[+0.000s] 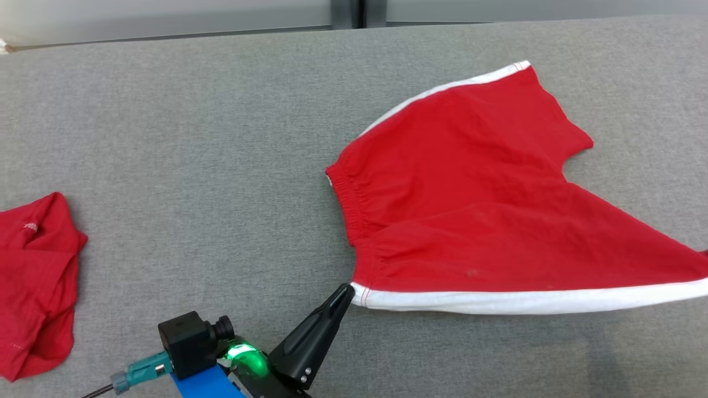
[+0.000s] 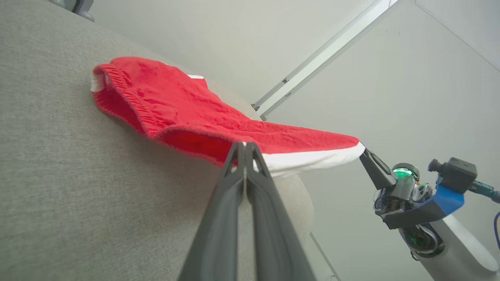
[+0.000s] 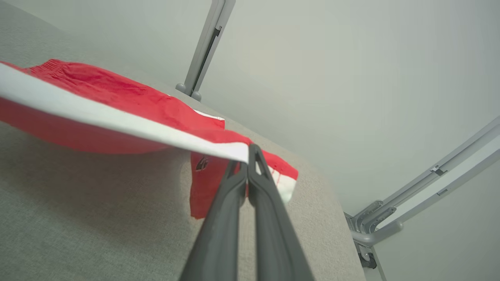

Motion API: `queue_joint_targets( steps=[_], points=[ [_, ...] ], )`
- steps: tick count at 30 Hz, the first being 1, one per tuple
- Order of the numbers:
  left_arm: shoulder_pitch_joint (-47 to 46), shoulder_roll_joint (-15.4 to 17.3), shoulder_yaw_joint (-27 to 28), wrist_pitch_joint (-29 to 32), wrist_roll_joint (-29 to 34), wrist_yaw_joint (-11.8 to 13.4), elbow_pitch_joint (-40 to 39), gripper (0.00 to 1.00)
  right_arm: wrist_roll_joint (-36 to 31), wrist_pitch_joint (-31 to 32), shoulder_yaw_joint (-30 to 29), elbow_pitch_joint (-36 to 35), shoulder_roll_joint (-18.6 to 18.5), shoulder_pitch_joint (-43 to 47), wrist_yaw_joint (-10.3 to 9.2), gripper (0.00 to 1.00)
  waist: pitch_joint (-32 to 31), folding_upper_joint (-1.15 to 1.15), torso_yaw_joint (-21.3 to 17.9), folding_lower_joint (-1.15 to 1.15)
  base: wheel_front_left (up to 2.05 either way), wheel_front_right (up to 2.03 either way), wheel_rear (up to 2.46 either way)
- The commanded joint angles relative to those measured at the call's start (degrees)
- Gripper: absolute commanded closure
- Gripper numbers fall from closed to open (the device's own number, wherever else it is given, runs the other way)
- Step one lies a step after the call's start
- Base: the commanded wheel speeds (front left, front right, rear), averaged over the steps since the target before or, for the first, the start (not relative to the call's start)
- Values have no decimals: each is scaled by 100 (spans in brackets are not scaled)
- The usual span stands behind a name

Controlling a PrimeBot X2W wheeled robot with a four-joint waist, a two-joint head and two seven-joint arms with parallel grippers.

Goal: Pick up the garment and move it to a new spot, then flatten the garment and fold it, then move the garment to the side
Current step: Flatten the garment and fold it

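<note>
Head view: one pair of red shorts (image 1: 470,210) with white side bands lies spread on the grey table (image 1: 193,138). One second red garment (image 1: 33,276) sits crumpled well apart, far off to the left of the left pincer (image 1: 347,291). That is the one pincer here. Its two dark fingers are pressed together on the near corner of the white band (image 1: 498,301), at the waist end. From the fingertips the band runs straight off to the right, and the rest of the shorts lies ahead and to the right of them. The gathered waist is just beyond the tip.

Left wrist view: two pincers. The left pincer (image 2: 245,145) has its fingers closed on the band where white meets red. The shorts (image 2: 175,105) lie past the tips and to their left, sloping down onto the table (image 2: 78,175). The right pincer (image 2: 364,153) nips the far corner of the same band, which is stretched between the two, lifted off the table.

Right wrist view: one pincer, the right pincer (image 3: 250,150), fingers shut on the band's end. The band (image 3: 117,117) runs away to the left of the tips, above the table. One leg (image 3: 207,183) of the shorts hangs just behind the fingers.
</note>
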Motion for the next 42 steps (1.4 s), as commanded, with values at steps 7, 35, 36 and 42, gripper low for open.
queue_joint_targets(
  steps=[7, 35, 36, 42],
  points=[
    [-704, -557, 26, 379, -329, 50, 94, 100, 168, 862, -52, 359, -433, -648, -6, 100, 220, 2, 290, 1, 0, 0, 0],
    [-3494, -2297, 525, 1431, -1132, 744, 2920, 100, 1418, 1879, 3721, 3348, -3562, -6221, -7, 100, 1307, 2, 968, 1, 0, 0, 0],
    [-3524, -2308, 527, 1422, -1119, 725, 2955, 100, 1419, 1839, 3871, 3452, -3565, -6393, -7, 100, 1319, 2, 970, 1, 0, 0, 0],
    [-3616, -2334, 555, 1232, -1001, 636, 3140, 100, 1312, 1318, 4554, 4148, -3270, -7264, -7, 0, 1320, 2, 958, 1, 0, 0, 0]
  ],
)
